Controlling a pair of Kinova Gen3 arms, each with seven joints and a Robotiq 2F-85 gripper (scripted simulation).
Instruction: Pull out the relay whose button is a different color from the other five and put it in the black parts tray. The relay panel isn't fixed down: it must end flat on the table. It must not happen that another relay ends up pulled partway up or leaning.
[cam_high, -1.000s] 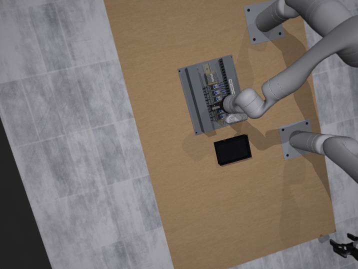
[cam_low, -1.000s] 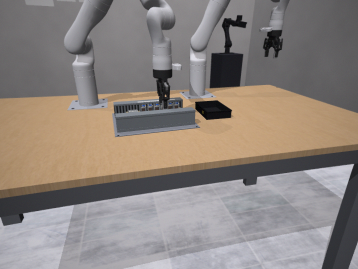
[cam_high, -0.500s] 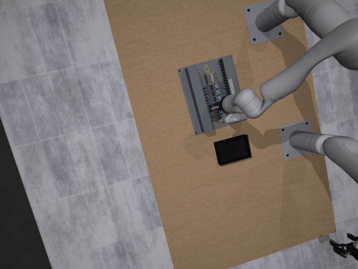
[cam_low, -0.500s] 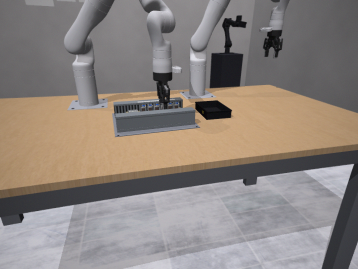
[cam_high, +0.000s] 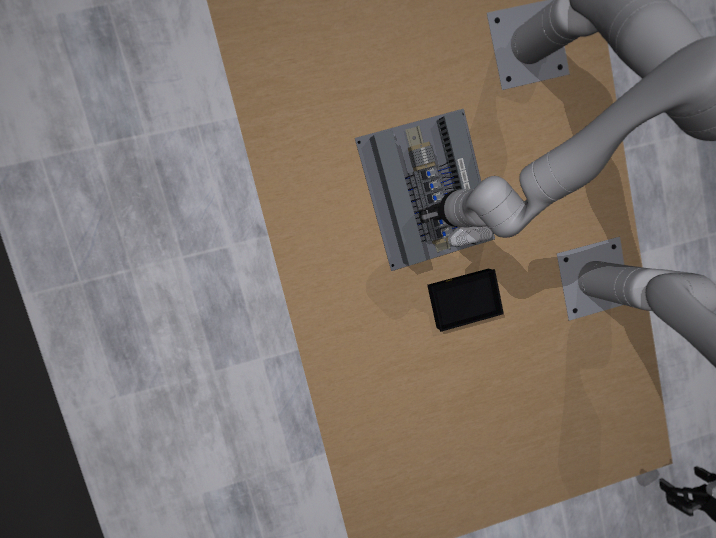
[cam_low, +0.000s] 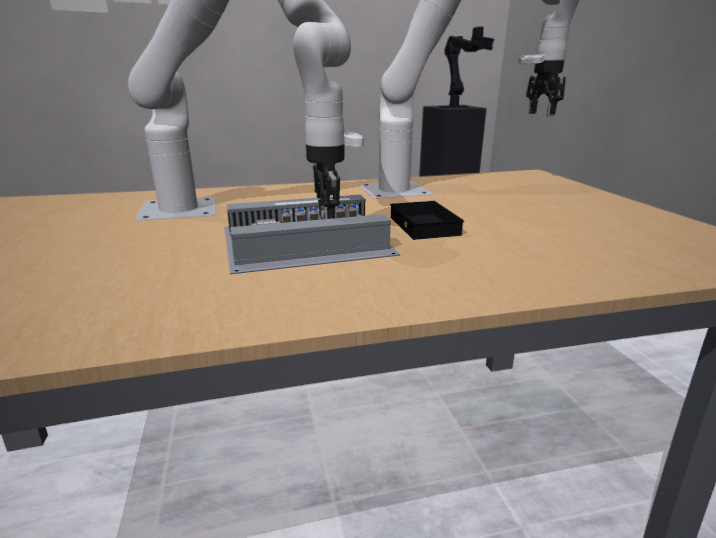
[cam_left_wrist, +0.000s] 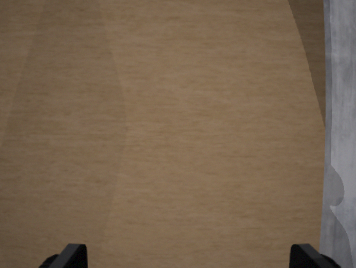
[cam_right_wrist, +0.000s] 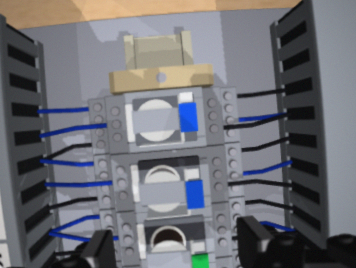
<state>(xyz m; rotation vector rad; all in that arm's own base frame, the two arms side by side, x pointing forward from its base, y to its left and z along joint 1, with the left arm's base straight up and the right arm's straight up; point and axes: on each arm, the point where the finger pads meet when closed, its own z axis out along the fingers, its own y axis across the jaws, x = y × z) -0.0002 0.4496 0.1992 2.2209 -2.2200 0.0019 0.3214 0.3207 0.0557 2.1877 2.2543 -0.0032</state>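
We have the right gripper (cam_high: 429, 215) (cam_low: 329, 212) (cam_right_wrist: 176, 244) pointing down into the relay row, its fingers partly apart, one on each side of the green-button relay (cam_right_wrist: 200, 261); we cannot tell whether they touch it.

Going left to right in the exterior view, we first see the right arm's base plate (cam_high: 503, 72) (cam_low: 147, 212) at the back of the table (cam_high: 393, 416) (cam_low: 324, 306) (cam_left_wrist: 215, 125). Next comes the relay panel (cam_high: 376, 190) (cam_low: 306, 262) (cam_right_wrist: 55, 65), which looks flat on the table, with a slotted duct along its far side and a tall grey duct along its near side. In the row between them we count three blue buttons, then the right gripper, which hides the green-button relay in this view, then two more blue buttons. Our wrist picture shows the green-button relay at its lower edge, in line with two blue-button relays. The visible relays look upright.

Then we come to the left arm's base plate (cam_high: 570, 303) (cam_low: 370, 188) behind, and the black parts tray (cam_high: 465, 300) (cam_low: 438, 229), just beside the panel. Behind the table stands a dark pedestal (cam_low: 452, 144) carrying a small black arm (cam_low: 456, 72). Farthest right, we see the left gripper (cam_high: 680, 475) (cam_low: 542, 111) (cam_left_wrist: 189, 255) hanging high with its fingers wide apart, holding nothing.

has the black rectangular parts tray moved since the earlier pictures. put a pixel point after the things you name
No. The black rectangular parts tray (cam_high: 465, 300) (cam_low: 426, 218) sits unmoved relative to the grey metal base plate (cam_high: 570, 289) (cam_low: 414, 192) nearest it.
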